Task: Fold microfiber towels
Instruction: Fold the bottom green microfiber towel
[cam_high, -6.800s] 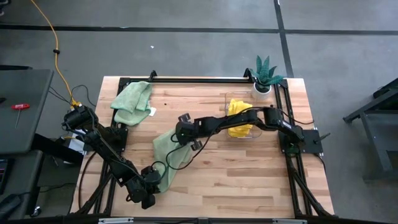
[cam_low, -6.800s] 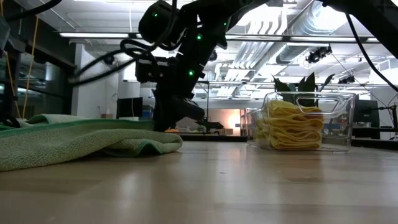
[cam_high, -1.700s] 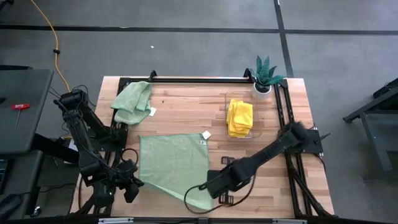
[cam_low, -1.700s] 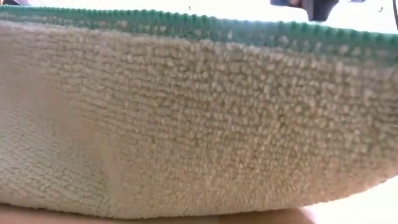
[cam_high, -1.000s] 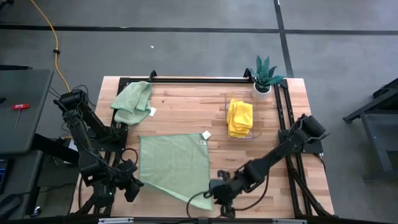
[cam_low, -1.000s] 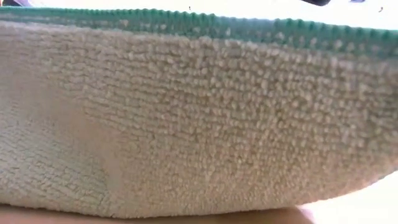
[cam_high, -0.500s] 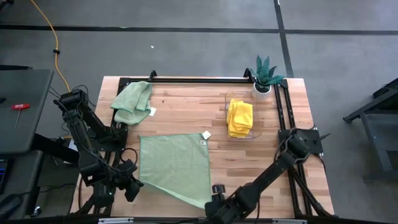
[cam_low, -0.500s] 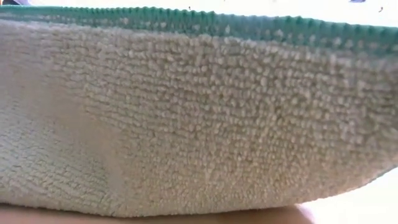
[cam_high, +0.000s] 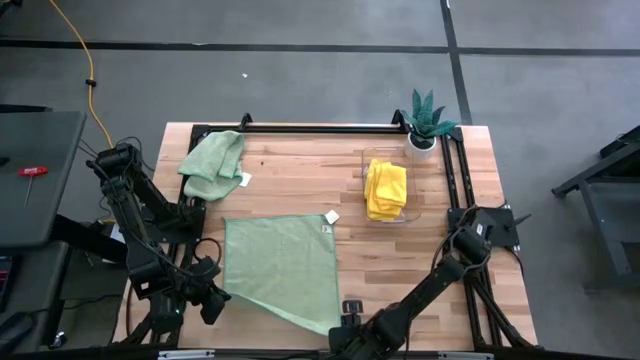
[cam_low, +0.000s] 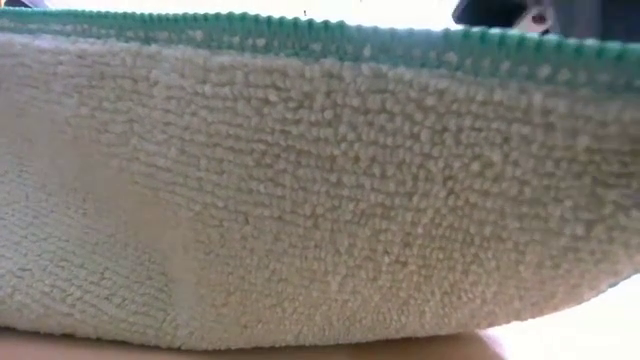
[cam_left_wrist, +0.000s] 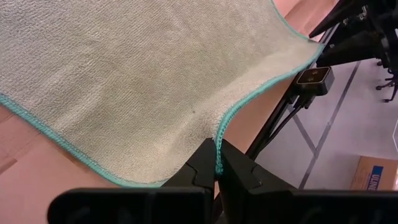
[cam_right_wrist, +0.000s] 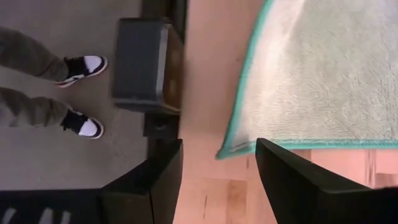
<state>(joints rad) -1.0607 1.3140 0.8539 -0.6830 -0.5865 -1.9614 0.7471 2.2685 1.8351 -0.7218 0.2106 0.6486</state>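
A pale green microfiber towel (cam_high: 280, 268) lies spread flat on the wooden table (cam_high: 300, 165). It fills the low view (cam_low: 300, 200). My left gripper (cam_high: 214, 300) is at the towel's near left corner and is shut on it (cam_left_wrist: 217, 171). My right gripper (cam_high: 345, 318) hovers open at the towel's near right corner (cam_right_wrist: 229, 151). That corner lies on the wood ahead of the gap between its two fingers (cam_right_wrist: 219, 180), untouched. My left gripper pinches the towel's near left corner, on its teal hem (cam_left_wrist: 218, 148), between its two shut fingers (cam_left_wrist: 245, 174). The fingers come slanting down from the table's near left. The cloth rises into the grip; the rest of it lies on the table.
A second green towel (cam_high: 212, 158) lies crumpled at the far left. A clear bin (cam_high: 363, 160) holding folded yellow towels (cam_high: 385, 190) stands at the far right, a potted plant (cam_high: 425, 120) behind it. A person's shoes (cam_right_wrist: 81, 93) show on the floor beyond the near edge.
My right gripper has moved toward the table's near edge, tipping more steeply, and now stands beside the towel's near right corner. That corner, a little rumpled under the gripper a second ago, now lies flat. The left gripper and its corner have risen.
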